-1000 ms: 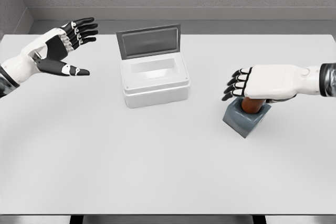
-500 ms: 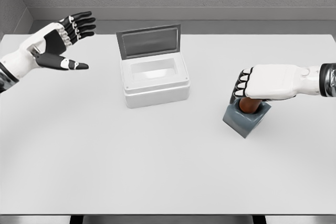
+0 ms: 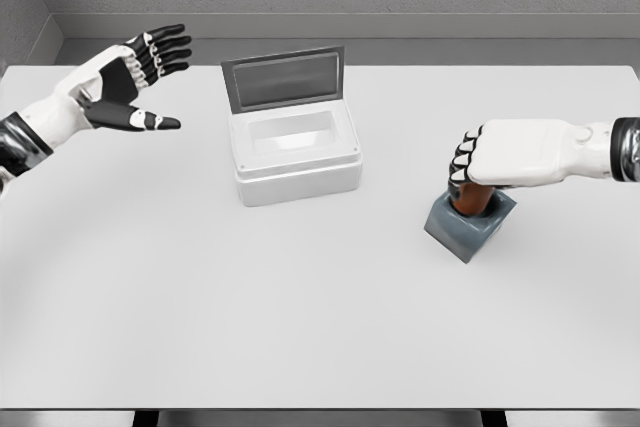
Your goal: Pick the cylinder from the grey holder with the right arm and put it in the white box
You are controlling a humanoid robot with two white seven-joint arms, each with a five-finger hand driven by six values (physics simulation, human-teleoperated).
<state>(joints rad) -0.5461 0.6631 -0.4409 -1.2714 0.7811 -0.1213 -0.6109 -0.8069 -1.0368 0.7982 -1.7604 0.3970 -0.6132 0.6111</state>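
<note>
Cylinder (image 3: 472, 199) within right hand's (image 3: 510, 154) curled fingers

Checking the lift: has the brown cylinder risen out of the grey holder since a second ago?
Yes, slightly: the brown cylinder shows more above the grey holder.

cylinder (image 3: 473, 199) top hidden by right hand (image 3: 510, 155) | base inside grey holder (image 3: 468, 225)
</note>
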